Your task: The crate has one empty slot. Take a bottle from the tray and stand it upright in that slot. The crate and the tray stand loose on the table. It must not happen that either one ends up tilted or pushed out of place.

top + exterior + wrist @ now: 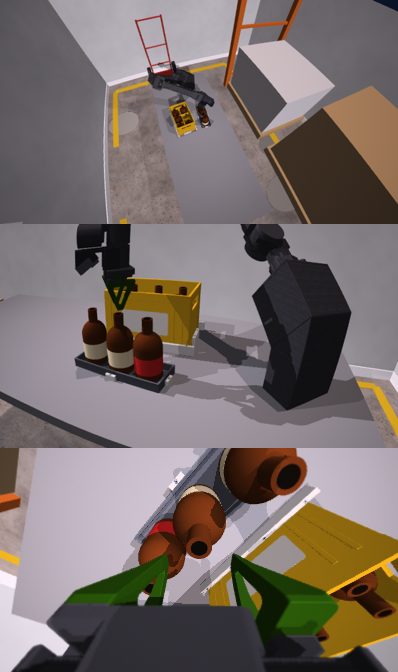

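Observation:
The dark tray [134, 381] holds three upright brown bottles in a row: a cream-label bottle [94, 331] [260, 473] at the far end, a middle cream-label bottle [119, 340] [197, 518], and a red-label bottle [148, 348] [161, 550] at the end nearer the arm's base. My gripper [119, 308] [199, 559] is open and empty, fingers down, with its tips just above the middle bottle's mouth. The yellow crate [186, 129] [183, 317] [320, 523] holds several bottles; its empty slot seems to be the middle one on the tray side, small in the top view.
The crate stands close beside the tray, with a white bracket [178, 348] along its foot. Small white blocks [111, 376] touch the tray's outside. The arm's dark base [317, 348] stands at the table's end. The crate's high walls rise near the gripper.

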Tool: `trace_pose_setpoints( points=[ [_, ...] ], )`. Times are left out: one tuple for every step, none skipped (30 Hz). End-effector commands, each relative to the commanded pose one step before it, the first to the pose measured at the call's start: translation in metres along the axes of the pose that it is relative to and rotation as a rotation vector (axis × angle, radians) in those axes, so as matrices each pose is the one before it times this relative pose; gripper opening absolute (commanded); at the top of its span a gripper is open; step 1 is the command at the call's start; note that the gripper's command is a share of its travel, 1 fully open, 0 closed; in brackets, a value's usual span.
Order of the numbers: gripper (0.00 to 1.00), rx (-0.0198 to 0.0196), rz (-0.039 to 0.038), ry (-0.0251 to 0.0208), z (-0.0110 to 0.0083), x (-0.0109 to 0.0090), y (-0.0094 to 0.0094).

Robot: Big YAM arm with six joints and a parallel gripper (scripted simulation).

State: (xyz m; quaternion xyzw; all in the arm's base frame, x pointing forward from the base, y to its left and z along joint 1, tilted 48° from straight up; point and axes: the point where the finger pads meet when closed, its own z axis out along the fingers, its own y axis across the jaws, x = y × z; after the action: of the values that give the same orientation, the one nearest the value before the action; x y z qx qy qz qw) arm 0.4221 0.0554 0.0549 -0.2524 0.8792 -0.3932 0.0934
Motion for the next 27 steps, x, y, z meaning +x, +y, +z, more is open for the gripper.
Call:
trace_pose_setpoints(
  points=[
    [0.61, -0.00221, 0.00215, -0.00940, 0.00102, -0.00378, 0.00472],
    [0.61, 0.00000, 0.00000, 0.00000, 0.00000, 0.00000, 0.00000],
    [0.61, 0.00000, 0.00000, 0.00000, 0.00000, 0.00000, 0.00000],
    [0.61, 0.00000, 0.00000, 0.00000, 0.00000, 0.00000, 0.00000],
    [0.61, 0.00000, 0.00000, 0.00000, 0.00000, 0.00000, 0.00000],
    [0.61, 0.00000, 0.00000, 0.00000, 0.00000, 0.00000, 0.00000],
    [0.61, 0.00000, 0.00000, 0.00000, 0.00000, 0.00000, 0.00000],
    [0.61, 0.00000, 0.00000, 0.00000, 0.00000, 0.00000, 0.00000],
    [0.61, 0.00000, 0.00000, 0.00000, 0.00000, 0.00000, 0.00000],
    [0.61, 0.00000, 0.00000, 0.00000, 0.00000, 0.00000, 0.00000],
    [0.61, 0.00000, 0.00000, 0.00000, 0.00000, 0.00000, 0.00000],
    [0.61, 0.00000, 0.00000, 0.00000, 0.00000, 0.00000, 0.00000],
    [0.61, 0.00000, 0.00000, 0.00000, 0.00000, 0.00000, 0.00000],
    [0.61, 0.00000, 0.00000, 0.00000, 0.00000, 0.00000, 0.00000],
    [0.61, 0.00000, 0.00000, 0.00000, 0.00000, -0.00001, 0.00001],
    [0.61, 0.00000, -0.00002, -0.00003, 0.00000, -0.00005, 0.00005],
    [0.61, 0.00000, -0.00004, -0.00007, -0.00001, -0.00012, 0.00011],
    [0.61, -0.00001, -0.00007, -0.00012, -0.00002, -0.00020, 0.00018],
    [0.61, -0.00001, -0.00010, -0.00016, -0.00003, -0.00027, 0.00025],
    [0.61, 0.00000, -0.00003, -0.00027, -0.00006, -0.00034, 0.00028],
    [0.61, 0.00005, 0.00028, -0.00060, -0.00018, -0.00041, 0.00018],
    [0.61, 0.00011, 0.00073, -0.00102, -0.00034, -0.00046, 0.00001],
    [0.61, 0.00017, 0.00116, -0.00140, -0.00049, -0.00049, -0.00017],
    [0.61, 0.00019, 0.00132, -0.00151, -0.00053, -0.00047, -0.00026],
    [0.61, 0.00014, 0.00098, -0.00114, -0.00040, -0.00037, -0.00017],
    [0.61, 0.00004, 0.00029, -0.00044, -0.00014, -0.00023, 0.00004],
    [0.61, -0.00001, -0.00004, -0.00007, -0.00001, -0.00012, 0.00011]
  ],
)
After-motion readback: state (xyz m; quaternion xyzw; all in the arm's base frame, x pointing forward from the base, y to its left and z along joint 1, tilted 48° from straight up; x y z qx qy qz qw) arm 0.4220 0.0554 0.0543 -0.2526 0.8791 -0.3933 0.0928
